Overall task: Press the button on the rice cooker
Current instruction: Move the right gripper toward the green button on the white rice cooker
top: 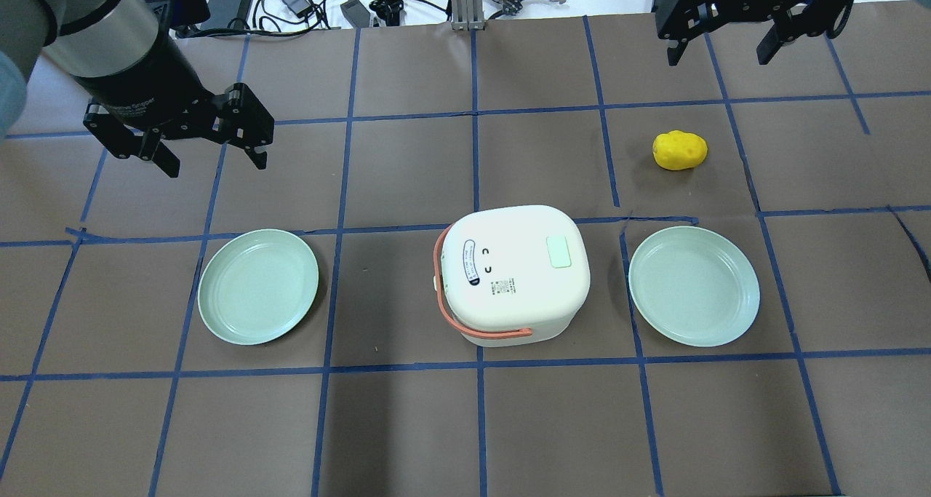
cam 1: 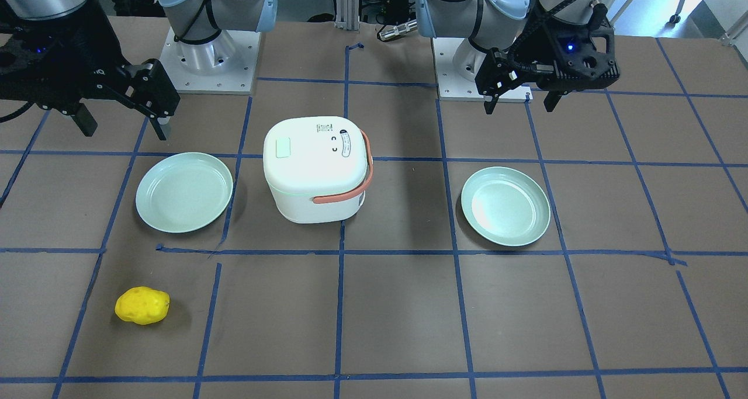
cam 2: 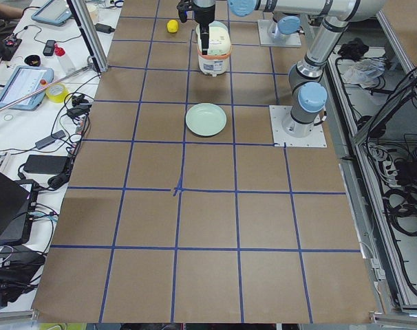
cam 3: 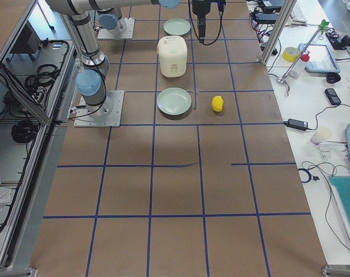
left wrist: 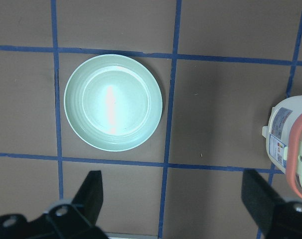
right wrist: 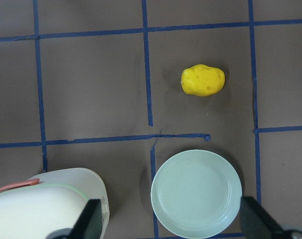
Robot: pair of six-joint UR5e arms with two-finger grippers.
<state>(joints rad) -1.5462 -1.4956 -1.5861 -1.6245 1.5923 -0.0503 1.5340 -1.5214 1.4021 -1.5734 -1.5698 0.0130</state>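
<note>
The white rice cooker point(top: 509, 293) with an orange handle stands mid-table, between two plates. Its pale green button point(top: 559, 252) is on the lid top, at the edge toward the robot's right; it also shows in the front view point(cam 1: 284, 148). An oval printed label point(top: 471, 262) lies at the opposite edge. My left gripper point(top: 216, 164) is open and empty, raised, far left of the cooker. My right gripper point(top: 718, 57) is open and empty, raised, beyond the cooker at far right. The left wrist view shows the cooker's side point(left wrist: 295, 149); the right wrist view shows a corner of it point(right wrist: 46, 204).
A pale green plate point(top: 258, 286) lies left of the cooker and another point(top: 693, 286) lies to its right. A yellow potato-like object point(top: 679, 150) lies beyond the right plate. Blue tape lines cross the brown table. Cables and gear lie along the far edge.
</note>
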